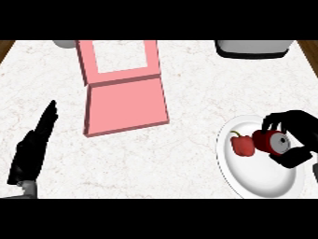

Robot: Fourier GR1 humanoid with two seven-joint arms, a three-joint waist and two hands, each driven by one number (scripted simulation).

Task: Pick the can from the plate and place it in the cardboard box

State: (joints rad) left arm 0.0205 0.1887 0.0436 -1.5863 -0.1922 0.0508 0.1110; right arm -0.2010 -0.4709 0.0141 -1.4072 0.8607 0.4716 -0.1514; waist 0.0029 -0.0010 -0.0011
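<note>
A red can (270,142) lies on its side on the white plate (254,179) at the lower right, its grey end facing right. My right hand (304,133) curls round it, fingers over its top and thumb below. A red bell pepper (242,144) lies on the plate just left of the can. The pink box (123,79) stands open at the upper middle, its flap folded back away from me. My left hand (32,147) rests at the lower left with straight fingers pointing up, holding nothing.
A grey and black appliance (252,48) sits at the counter's far right edge. A small grey object (63,44) shows at the far edge left of the box. Dark wood borders the marble counter (189,93) on both sides.
</note>
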